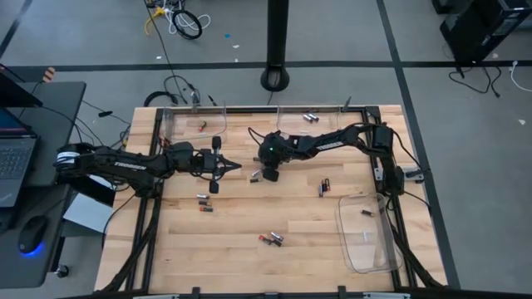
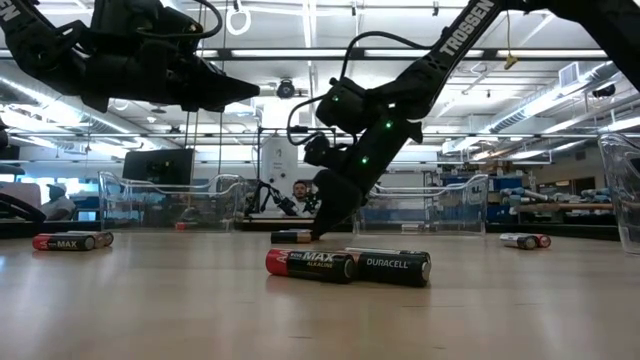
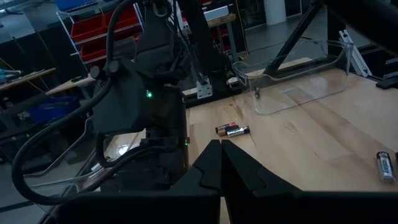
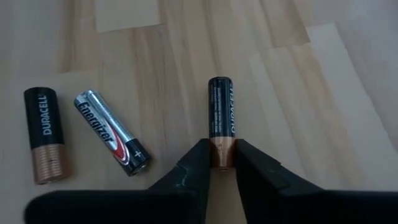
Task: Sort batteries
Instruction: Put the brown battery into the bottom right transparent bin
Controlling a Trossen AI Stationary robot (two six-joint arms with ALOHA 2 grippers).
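Note:
My right gripper [image 4: 222, 163] slants down onto the wooden table near its middle and is shut on a black-and-copper battery [image 4: 222, 118] that lies flat; the same gripper [image 2: 320, 230] and battery [image 2: 290, 237] show in the low view. Beside them lie a second black-and-copper cell [image 4: 43, 134] and a silver cell [image 4: 112, 132]. My left gripper [image 1: 237, 169] hangs level above the table, left of the right one, shut and holding nothing [image 3: 221, 158]. More batteries lie in small groups on the boards [image 1: 204, 203] [image 1: 271, 239] [image 1: 324, 187]. My right gripper pinches the battery's copper end [image 4: 222, 149] between its two fingertips. The fingers come slanting down from the table's right and lie along the battery, which points away from them. The battery rests flat on the table.
Clear plastic trays stand at the far left [image 1: 195, 124], the far middle [image 1: 312, 116] and the near right [image 1: 366, 237], each with a cell or two inside. Two batteries [image 2: 345, 265] lie near the front in the low view. A person sits beyond the table.

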